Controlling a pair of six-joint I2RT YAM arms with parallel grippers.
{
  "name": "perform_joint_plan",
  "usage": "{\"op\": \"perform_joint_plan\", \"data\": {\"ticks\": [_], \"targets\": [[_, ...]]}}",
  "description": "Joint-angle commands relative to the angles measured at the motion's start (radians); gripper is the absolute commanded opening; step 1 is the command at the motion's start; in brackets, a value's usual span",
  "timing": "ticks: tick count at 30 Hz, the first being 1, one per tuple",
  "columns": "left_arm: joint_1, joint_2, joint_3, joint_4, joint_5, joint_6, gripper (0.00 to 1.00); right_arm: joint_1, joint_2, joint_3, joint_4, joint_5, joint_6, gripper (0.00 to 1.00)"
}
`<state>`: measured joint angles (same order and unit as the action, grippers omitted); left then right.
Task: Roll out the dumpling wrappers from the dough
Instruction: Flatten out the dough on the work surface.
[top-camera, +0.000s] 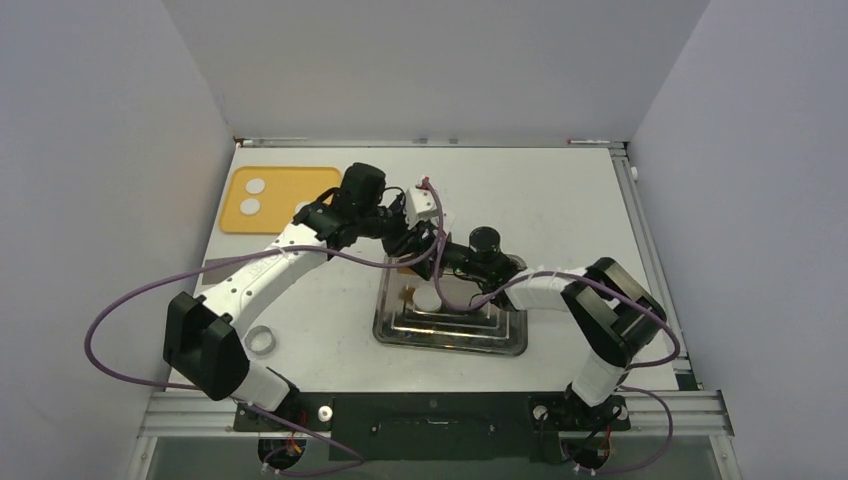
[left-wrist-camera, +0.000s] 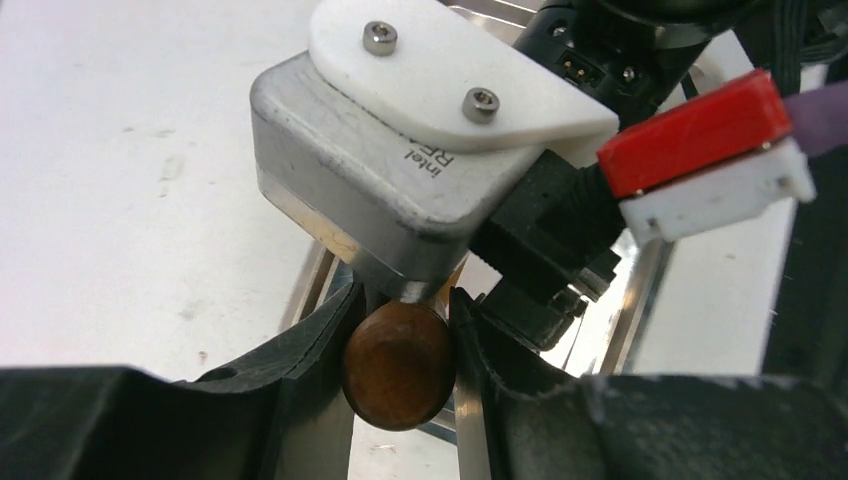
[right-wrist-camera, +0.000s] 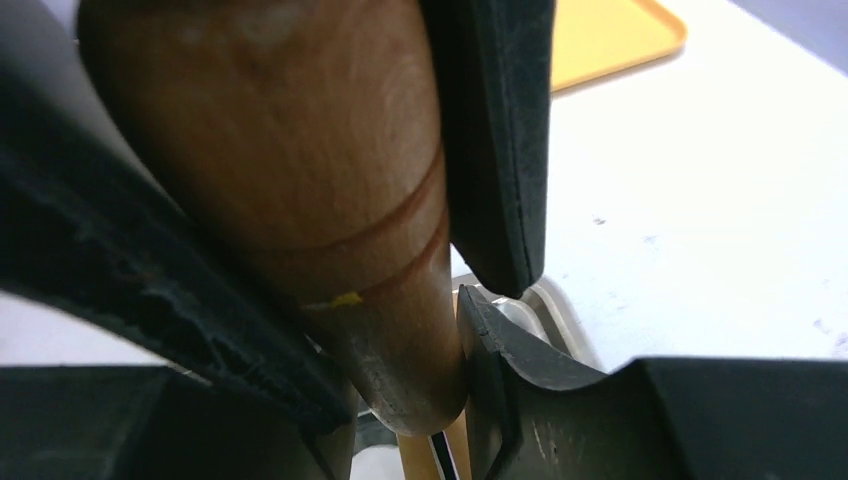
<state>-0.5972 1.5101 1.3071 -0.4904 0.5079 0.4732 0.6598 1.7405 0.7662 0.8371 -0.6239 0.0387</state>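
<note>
Top view: metal tray (top-camera: 500, 342) sits mid-bench, toward the near edge; both arms meet over the tray's far-left corner; one dough piece (top-camera: 428, 299) lies in the left half of the tray, matte, small and round, not yet flattened; three more dough lumps (top-camera: 256, 185) wait on the yellow board (top-camera: 300, 185) at the bench's far-left corner; a small metal ring (top-camera: 260, 341) lies on the bench left of the tray; no dumpling wrappers visible anywhere.

Left wrist view: left gripper (left-wrist-camera: 400, 312) clenched on the rounded brown end of the rolling pin (left-wrist-camera: 400, 368); both fingers (left-wrist-camera: 320, 340) touch the wood; the other arm's wrist camera sits just beyond, with tray rim below.

Right wrist view: right gripper (right-wrist-camera: 400, 345) grasps the pin's tapered wooden handle, pads tight against it; yellow board in the background.

Judgement: the pin is held two-handed at the tray; rolling of the first piece appears not begun. The next move calls for lowering the pin level onto the tray's dough, then pressing and rolling with both arms in step; uneven pressure could tilt the pin or shove the piece aside.
</note>
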Motion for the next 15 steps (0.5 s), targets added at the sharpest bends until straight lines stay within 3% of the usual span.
{"op": "perform_joint_plan", "data": {"ticks": [1,9,15], "targets": [[-0.040,-0.058,-0.075,-0.111,0.172,-0.026,0.00,0.043,-0.089,-0.130,0.060,0.164,0.106,0.08],[-0.072,-0.047,-0.166,-0.074,0.190,0.008,0.00,0.056,0.000,-0.257,0.264,0.171,0.142,0.08],[-0.071,-0.020,-0.204,-0.102,0.196,0.037,0.00,0.088,0.030,-0.343,0.279,0.223,0.153,0.08]]}}
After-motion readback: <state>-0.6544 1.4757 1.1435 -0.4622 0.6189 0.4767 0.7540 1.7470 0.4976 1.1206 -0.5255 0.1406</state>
